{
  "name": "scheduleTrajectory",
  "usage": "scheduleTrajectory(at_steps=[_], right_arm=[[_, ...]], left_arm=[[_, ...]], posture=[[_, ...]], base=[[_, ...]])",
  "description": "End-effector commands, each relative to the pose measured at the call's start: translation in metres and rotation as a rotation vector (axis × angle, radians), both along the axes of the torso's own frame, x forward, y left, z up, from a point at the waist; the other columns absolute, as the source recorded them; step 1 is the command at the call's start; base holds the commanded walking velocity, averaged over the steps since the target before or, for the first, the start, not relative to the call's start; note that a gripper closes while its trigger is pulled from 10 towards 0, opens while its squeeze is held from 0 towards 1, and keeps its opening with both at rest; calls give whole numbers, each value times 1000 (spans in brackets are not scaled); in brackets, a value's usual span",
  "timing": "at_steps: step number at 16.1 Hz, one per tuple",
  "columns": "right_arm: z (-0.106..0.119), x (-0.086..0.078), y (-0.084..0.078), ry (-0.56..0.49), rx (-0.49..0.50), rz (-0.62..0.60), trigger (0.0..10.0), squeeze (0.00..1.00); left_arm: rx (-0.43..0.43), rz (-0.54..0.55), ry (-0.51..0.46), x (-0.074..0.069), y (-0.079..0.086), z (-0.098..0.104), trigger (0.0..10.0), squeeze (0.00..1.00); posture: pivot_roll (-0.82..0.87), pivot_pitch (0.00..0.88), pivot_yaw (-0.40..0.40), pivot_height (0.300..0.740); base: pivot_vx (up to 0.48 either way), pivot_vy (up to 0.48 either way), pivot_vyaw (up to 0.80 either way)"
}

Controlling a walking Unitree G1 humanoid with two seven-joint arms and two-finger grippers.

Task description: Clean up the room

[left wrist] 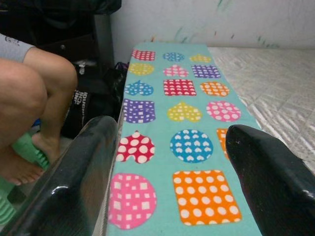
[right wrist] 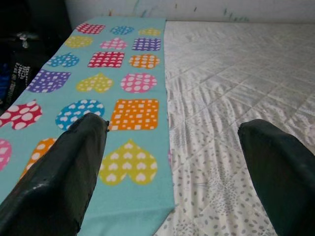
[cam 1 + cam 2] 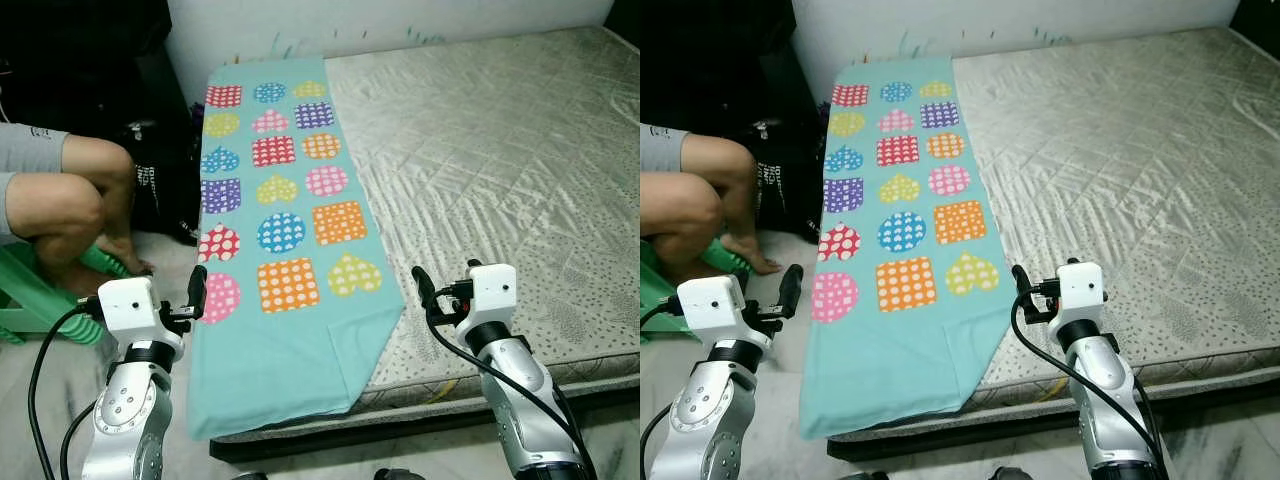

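A teal blanket (image 3: 290,230) printed with dotted hearts, squares and circles lies folded in a long strip along the left edge of the bare quilted mattress (image 3: 500,160). Its near end hangs over the mattress's front edge. My left gripper (image 3: 198,288) is held up just off the blanket's near left edge, open, with nothing between its fingers (image 1: 74,177). Over the mattress's front edge, just right of the blanket's near corner, my right gripper (image 3: 424,288) is open and holds nothing; its fingers (image 2: 64,172) frame the blanket's right edge.
A person sits at the left on a green plastic stool (image 3: 40,300), with bare knees (image 3: 70,200) and feet close to my left arm. A black bag (image 3: 165,180) stands between the person and the bed. The white wall (image 3: 400,20) runs behind the mattress.
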State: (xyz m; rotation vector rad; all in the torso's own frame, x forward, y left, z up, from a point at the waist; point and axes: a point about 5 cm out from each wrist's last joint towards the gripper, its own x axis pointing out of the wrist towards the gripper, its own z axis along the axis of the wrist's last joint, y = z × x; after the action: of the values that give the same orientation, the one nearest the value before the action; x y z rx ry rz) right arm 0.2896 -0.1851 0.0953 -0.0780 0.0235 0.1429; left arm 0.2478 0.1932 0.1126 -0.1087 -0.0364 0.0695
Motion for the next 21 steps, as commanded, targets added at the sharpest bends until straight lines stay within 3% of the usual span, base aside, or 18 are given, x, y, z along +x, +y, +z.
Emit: scheduleTrajectory(at_steps=[1, 9, 21], right_arm=[[3, 1, 4, -8, 1, 18, 10000, 0], [4, 4, 3, -7, -8, 28, 10000, 0], [2, 8, 11, 9, -13, 92, 10000, 0]], left_arm=[[14, 18, 6, -1, 6, 1, 10000, 0], [4, 11, 3, 1, 1, 1, 10000, 0], [9, 33, 3, 1, 2, 3, 10000, 0]], posture=[[-51, 166, 92, 674], [-60, 169, 85, 584], [-56, 176, 79, 580]], base=[[0, 0, 0], [0, 0, 0], [0, 0, 0]])
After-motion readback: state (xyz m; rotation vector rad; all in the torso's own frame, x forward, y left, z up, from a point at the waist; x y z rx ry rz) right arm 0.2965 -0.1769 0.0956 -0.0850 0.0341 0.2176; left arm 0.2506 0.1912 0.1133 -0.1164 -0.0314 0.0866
